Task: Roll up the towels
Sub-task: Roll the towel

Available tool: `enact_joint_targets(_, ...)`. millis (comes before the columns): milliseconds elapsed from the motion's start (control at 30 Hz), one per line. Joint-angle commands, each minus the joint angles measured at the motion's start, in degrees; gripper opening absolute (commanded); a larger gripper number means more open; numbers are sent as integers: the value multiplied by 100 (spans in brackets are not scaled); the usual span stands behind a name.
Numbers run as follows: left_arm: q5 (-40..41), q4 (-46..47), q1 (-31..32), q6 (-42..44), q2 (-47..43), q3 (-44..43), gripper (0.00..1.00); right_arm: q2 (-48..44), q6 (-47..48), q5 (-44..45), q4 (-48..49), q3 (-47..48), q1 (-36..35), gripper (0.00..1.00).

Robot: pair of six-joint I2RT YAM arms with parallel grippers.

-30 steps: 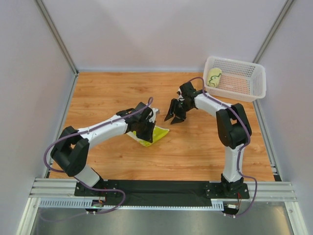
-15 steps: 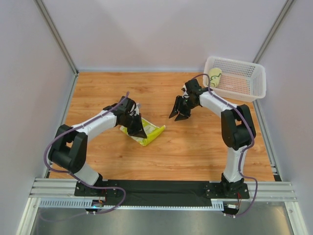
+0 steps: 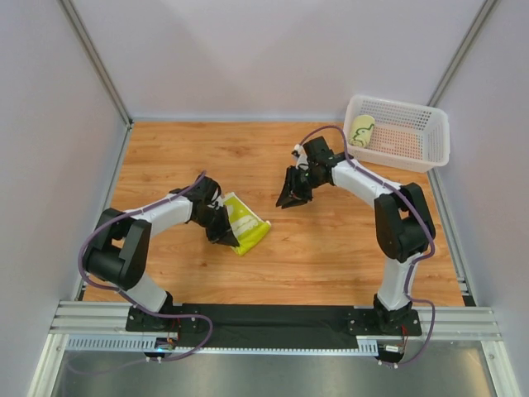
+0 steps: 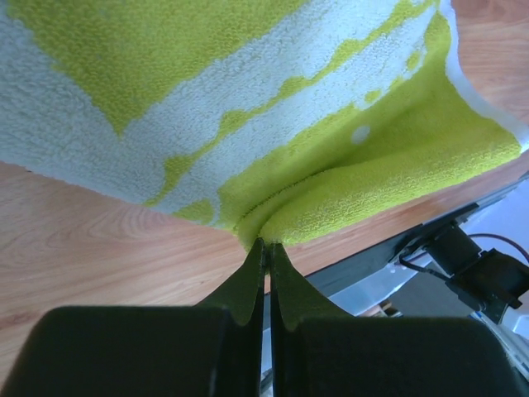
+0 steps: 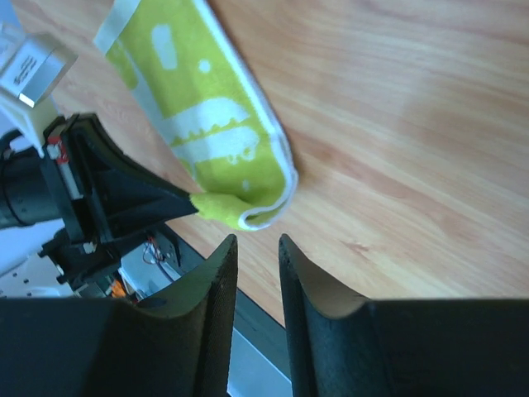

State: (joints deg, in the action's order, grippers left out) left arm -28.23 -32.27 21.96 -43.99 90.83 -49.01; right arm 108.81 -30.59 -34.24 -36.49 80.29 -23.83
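A towel (image 3: 247, 222), cream with lime-green prints, lies partly folded on the wooden table left of centre. My left gripper (image 3: 225, 232) is shut on a lime fold at the towel's edge (image 4: 273, 217), its tips (image 4: 264, 242) pinched together. In the right wrist view the same towel (image 5: 208, 124) curls at its near end, with the left gripper (image 5: 169, 203) holding that end. My right gripper (image 3: 290, 198) hovers to the right of the towel. Its jaws (image 5: 257, 245) stand a little apart with nothing between them. A second towel (image 3: 361, 130), rolled up, sits in the basket.
A white perforated basket (image 3: 440, 136) stands at the back right corner of the table. Grey walls close in the table on the left, back and right. The arms' black base plate (image 3: 273, 318) runs along the near edge.
My left gripper has swung left and toward the near edge, dragging the towel with it. The right gripper has shifted slightly left and its jaws have narrowed.
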Motion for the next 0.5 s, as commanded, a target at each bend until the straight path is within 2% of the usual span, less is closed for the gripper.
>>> enact_joint_targets(0,-60,98,-68,-207,110,67,0,-291,255,-311,212,-49,-358,28)
enact_joint_targets(267,54,204,-95,-137,286,147,0,-247,378,-575,379,-119,-868,18)
enact_joint_targets(467,133,160,-104,48,532,32,0,17,422,-847,529,-207,-921,11)
